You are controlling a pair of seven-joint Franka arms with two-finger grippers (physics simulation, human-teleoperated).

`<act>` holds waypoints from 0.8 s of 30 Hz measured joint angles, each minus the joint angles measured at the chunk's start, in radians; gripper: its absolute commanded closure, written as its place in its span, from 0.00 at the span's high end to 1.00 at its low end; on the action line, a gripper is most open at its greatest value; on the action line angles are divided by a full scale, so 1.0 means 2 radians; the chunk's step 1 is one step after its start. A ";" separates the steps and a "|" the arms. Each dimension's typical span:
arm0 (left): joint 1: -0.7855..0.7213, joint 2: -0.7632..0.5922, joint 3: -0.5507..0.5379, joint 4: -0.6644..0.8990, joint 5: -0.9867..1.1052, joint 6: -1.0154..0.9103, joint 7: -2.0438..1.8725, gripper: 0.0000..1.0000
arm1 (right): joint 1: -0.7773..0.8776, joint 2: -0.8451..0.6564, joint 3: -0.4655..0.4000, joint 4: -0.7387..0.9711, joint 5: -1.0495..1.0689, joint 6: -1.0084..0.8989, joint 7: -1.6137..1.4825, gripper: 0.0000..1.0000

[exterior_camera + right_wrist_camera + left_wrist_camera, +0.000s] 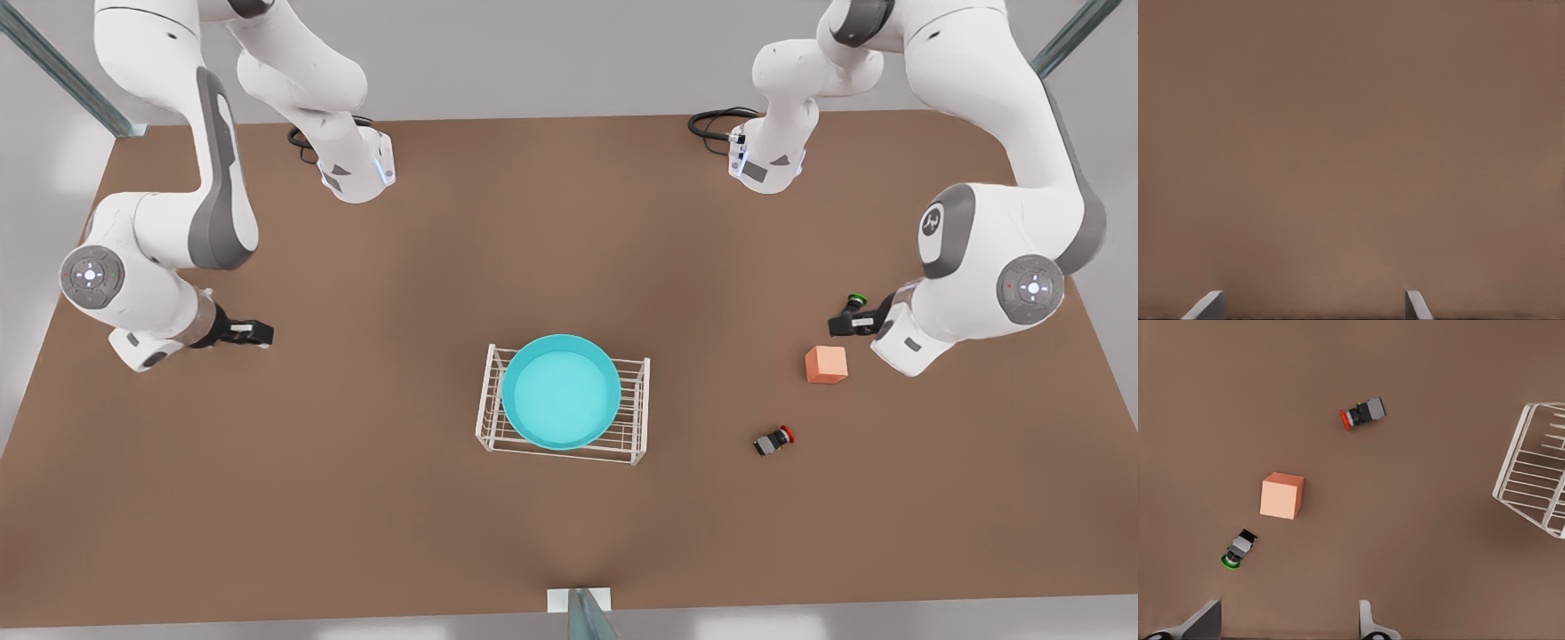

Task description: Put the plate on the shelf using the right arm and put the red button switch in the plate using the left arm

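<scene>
The cyan plate (560,391) lies flat on top of the white wire shelf (637,420) at the table's middle. The red button switch (773,439) lies on its side on the table, toward the front view's right of the shelf. From the left wrist it is the red button switch (1363,413) beyond the cube, with a shelf (1537,480) corner to one side. My left gripper (837,325) hovers open at the front view's right, beside the green switch; its fingers (1205,623) hold nothing. My right gripper (263,334) waits open over bare table at the front view's left, fingers (1209,304) apart.
An orange-salmon cube (826,364) (1281,496) sits between the left gripper and the red switch. A green-capped switch (857,300) (1238,550) lies close to the left gripper. The brown table (356,462) spreads wide around the shelf.
</scene>
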State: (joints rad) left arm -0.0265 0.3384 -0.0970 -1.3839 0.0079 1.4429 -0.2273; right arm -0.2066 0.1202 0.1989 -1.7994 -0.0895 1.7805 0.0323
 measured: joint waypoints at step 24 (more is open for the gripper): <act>-0.047 0.185 0.002 -0.021 -0.010 0.337 -0.735 1.00 | -0.006 0.022 0.009 0.029 0.000 -0.037 -0.080 1.00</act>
State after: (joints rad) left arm -0.1209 0.7090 -0.0920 -1.4265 -0.0118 2.1173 -1.6973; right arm -0.2195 0.1636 0.2174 -1.7415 -0.0897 1.7072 -0.1283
